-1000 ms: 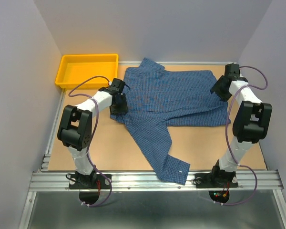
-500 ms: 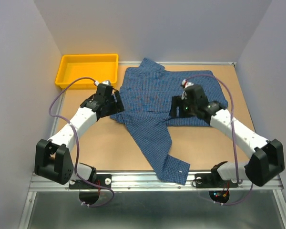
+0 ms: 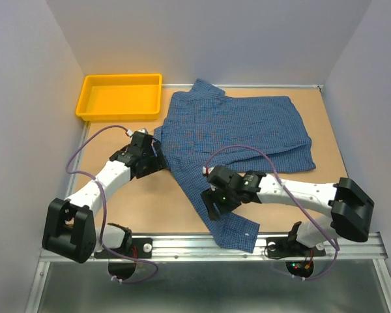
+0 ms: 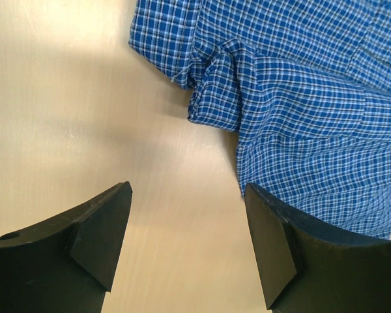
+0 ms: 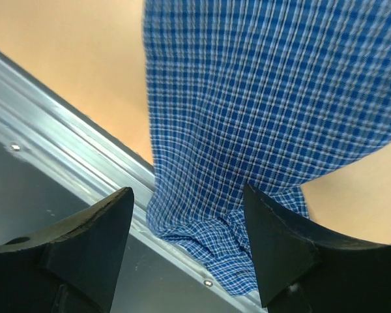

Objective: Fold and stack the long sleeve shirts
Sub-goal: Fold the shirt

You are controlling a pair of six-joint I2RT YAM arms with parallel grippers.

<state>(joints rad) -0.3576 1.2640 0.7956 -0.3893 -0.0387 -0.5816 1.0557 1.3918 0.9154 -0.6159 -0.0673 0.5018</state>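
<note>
With the shirt spread on the surface and the left fingers and right fingers parted and empty, the cuff overhanging the rail could be dragged off by a shallow grasp.

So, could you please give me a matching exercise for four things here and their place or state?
1 yellow tray
2 shirt cuff
3 left end effector
4 right end effector

A open, above the sleeve
B far left corner
C open, above bare table
D lying over the metal rail

Pairs: 1-B, 2-D, 3-C, 4-A
</note>
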